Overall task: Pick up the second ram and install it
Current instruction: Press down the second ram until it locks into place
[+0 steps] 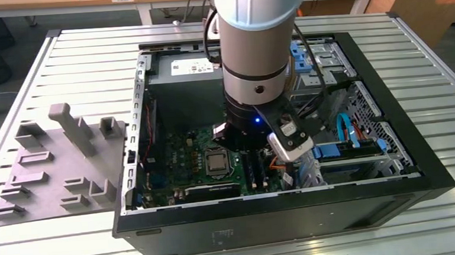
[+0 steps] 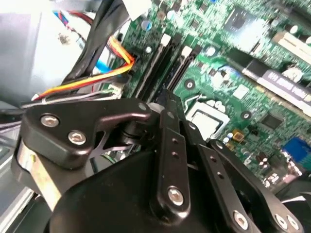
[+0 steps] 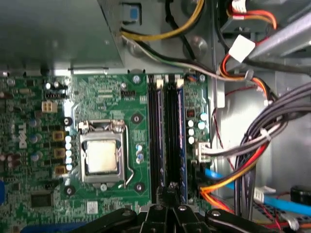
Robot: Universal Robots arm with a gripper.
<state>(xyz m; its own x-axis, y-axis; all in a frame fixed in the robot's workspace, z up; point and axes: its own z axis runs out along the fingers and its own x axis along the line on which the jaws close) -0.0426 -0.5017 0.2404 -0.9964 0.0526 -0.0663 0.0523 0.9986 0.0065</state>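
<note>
Right now my black metal gripper (image 3: 167,204), fingers seemingly together though I cannot tell on what, hangs over the long black memory slots (image 3: 167,131) on the green motherboard (image 3: 102,92), and any skew risks jamming there.

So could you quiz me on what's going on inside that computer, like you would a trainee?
1. True or false: the pincer is down inside the open computer case.
2. What does it hover over? A) the memory slots B) the processor C) the grey tray
3. In the exterior view, the grey tray lies on the case's ____ side.

Key: 1 true; 2 A; 3 left
</note>
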